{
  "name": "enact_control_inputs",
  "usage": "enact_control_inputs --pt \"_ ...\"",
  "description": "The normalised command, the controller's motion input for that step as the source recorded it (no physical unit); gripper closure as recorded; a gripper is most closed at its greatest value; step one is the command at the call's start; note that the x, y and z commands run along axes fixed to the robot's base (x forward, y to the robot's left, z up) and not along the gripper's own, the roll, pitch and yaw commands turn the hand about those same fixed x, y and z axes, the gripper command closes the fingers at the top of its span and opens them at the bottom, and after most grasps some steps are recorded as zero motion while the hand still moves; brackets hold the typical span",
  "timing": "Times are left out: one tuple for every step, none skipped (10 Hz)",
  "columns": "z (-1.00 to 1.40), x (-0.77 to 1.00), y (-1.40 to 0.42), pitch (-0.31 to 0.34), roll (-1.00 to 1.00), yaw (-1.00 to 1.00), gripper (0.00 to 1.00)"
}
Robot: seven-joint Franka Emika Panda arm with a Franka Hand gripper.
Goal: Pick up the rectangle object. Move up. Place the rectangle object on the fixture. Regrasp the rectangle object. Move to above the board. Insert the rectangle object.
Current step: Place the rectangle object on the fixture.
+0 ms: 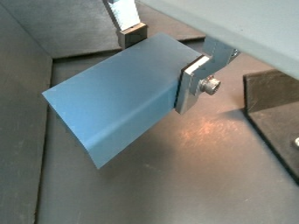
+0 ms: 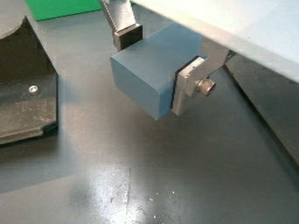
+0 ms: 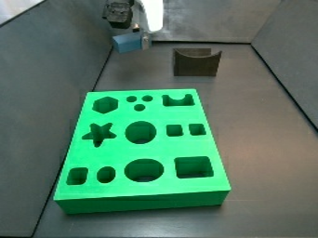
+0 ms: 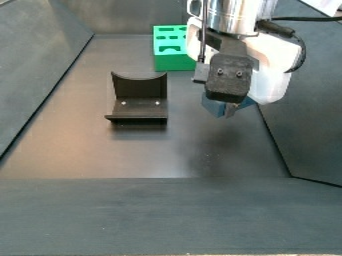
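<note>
- The gripper (image 2: 159, 59) clamps the rectangle object (image 2: 149, 72) between its 2 fingers, clear of the floor.
- It hangs beside the fixture (image 3: 195, 61), probably for placing there, beyond the board (image 3: 144, 144).

Dark grey matte desk (image 3: 267, 121), walled on its sides, faintly glossy in both wrist views. Resting directly on it: the board (image 3: 147, 149), bright green and flat, and the fixture (image 3: 195, 61), dark brown, standing well apart from the board past its far edge. Above the desk, clear of its surface near the fixture: the pincer (image 3: 132, 35), clamped on the rectangle object (image 3: 128, 41).
</note>
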Motion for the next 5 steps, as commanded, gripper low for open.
enact_control_inputs --pt "1.00 -0.01 -0.01 0.015 -0.01 0.00 1.00" --pt "1.00 -0.01 -0.01 0.027 -0.02 0.00 1.00" --pt "1.00 -0.01 -0.01 0.036 -0.04 0.00 1.00" --pt "1.00 -0.01 -0.01 0.043 -0.07 0.01 1.00" --pt "1.00 -0.02 -0.01 0.044 -0.10 0.02 1.00"
